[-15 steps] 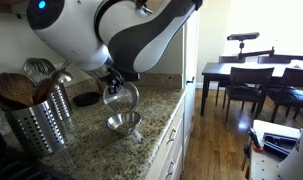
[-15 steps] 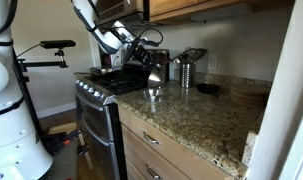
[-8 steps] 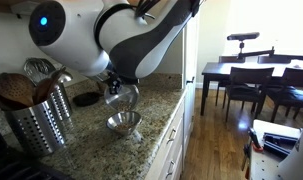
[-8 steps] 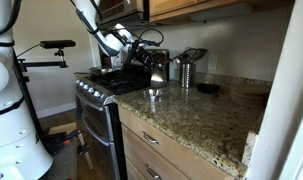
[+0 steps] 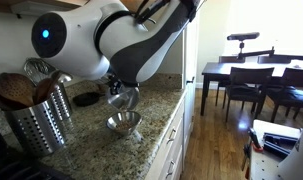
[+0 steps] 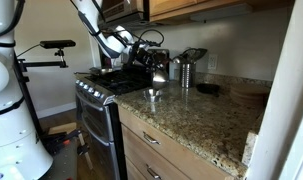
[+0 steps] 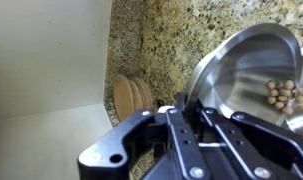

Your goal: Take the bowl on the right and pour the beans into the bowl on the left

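Tilting was the step in hand: the gripper (image 5: 115, 87), jaws clamped on the rim of the held bowl (image 5: 123, 97), hung it just above the lower bowl (image 5: 123, 123) on the granite counter (image 5: 91, 140). The beans (image 7: 282, 94) lay partly inside the held bowl (gathered toward one side), partly in the lower one. A good pour would need slow rotation, lip centred over the receiver. Counted: two steel bowls, two lots of beans.

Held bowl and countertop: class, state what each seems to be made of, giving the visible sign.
The held bowl: apparently polished steel; its inside shines silver and mirrors light. The countertop: probably polished granite, perhaps a look-alike; speckled brown, tan and black grain.
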You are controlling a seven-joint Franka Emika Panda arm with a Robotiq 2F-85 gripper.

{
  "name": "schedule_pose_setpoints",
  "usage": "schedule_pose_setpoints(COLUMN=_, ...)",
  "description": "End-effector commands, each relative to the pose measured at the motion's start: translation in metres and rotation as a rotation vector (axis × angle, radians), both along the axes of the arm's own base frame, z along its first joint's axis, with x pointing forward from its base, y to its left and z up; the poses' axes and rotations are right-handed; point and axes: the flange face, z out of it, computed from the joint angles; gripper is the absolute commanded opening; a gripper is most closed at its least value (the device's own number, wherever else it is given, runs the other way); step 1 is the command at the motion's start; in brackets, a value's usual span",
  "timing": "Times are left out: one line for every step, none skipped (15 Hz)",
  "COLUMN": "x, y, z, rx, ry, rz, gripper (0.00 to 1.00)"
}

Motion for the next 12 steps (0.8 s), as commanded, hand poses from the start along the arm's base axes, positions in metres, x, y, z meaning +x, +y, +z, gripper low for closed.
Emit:
schedule_pose_setpoints(x=0.0, y=0.002, z=0.002, rx=-0.04, ry=-0.057, rz=-0.017, gripper=0.08)
schedule_pose_setpoints(x=0.0, y=0.001, z=0.001, rx=-0.042, ry=-0.059, rz=-0.019, gripper=0.08)
schedule_pose_setpoints(x=0.007, y=-0.005, z=0.005, rx=-0.043, ry=-0.048, rz=-0.022, gripper=0.08)
schedule_pose_setpoints(x=0.008, y=-0.006, z=0.006, rx=-0.044, ry=-0.039, rz=-0.024, gripper=0.09)
schedule_pose_setpoints(x=0.009, y=-0.007, z=0.006, rx=-0.042, ry=-0.032, rz=-0.028, gripper=0.08)
schedule_pose_setpoints(x=0.01, y=-0.007, z=0.007, rx=-0.042, ry=-0.027, rz=-0.031, gripper=0.08)
schedule_pose_setpoints(x=0.011, y=-0.008, z=0.008, rx=-0.043, ry=-0.03, rz=-0.034, gripper=0.08)
schedule_pose_setpoints(x=0.012, y=-0.008, z=0.009, rx=-0.043, ry=-0.031, rz=-0.036, gripper=0.08)
schedule_pose_setpoints(x=0.012, y=-0.008, z=0.009, rx=-0.039, ry=-0.019, rz=-0.036, gripper=0.08)
schedule_pose_setpoints(x=0.013, y=-0.008, z=0.009, rx=-0.039, ry=-0.017, rz=-0.035, gripper=0.08)
schedule_pose_setpoints(x=0.012, y=-0.007, z=0.009, rx=-0.034, ry=0.001, rz=-0.033, gripper=0.08)
schedule_pose_setpoints(x=0.012, y=-0.007, z=0.008, rx=-0.033, ry=0.011, rz=-0.034, gripper=0.08)
